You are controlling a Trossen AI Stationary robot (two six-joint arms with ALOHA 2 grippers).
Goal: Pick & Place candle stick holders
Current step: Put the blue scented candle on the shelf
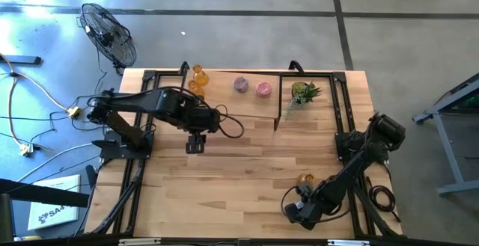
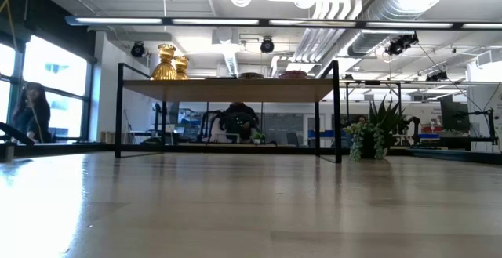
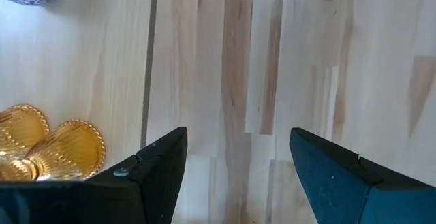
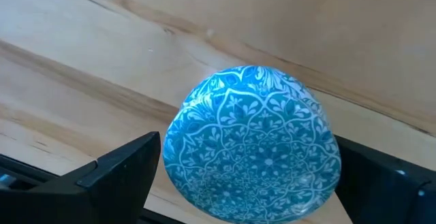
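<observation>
On shelf (image 1: 224, 96): two amber holders (image 1: 197, 76), two pink holders (image 1: 252, 87); both tools open, empty.

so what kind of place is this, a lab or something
Probably an open-plan robotics lab or workshop: exposed ceiling ducts, a concrete floor with a floor fan, and a wooden table with a black-framed shelf.

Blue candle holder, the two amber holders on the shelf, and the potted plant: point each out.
blue candle holder (image 4: 253, 146): right wrist view, middle of its patterned dome.
amber holders (image 2: 164, 64): low view, body of the nearer one on the shelf.
potted plant (image 1: 303, 93): high view, centre of its green leaves.
</observation>
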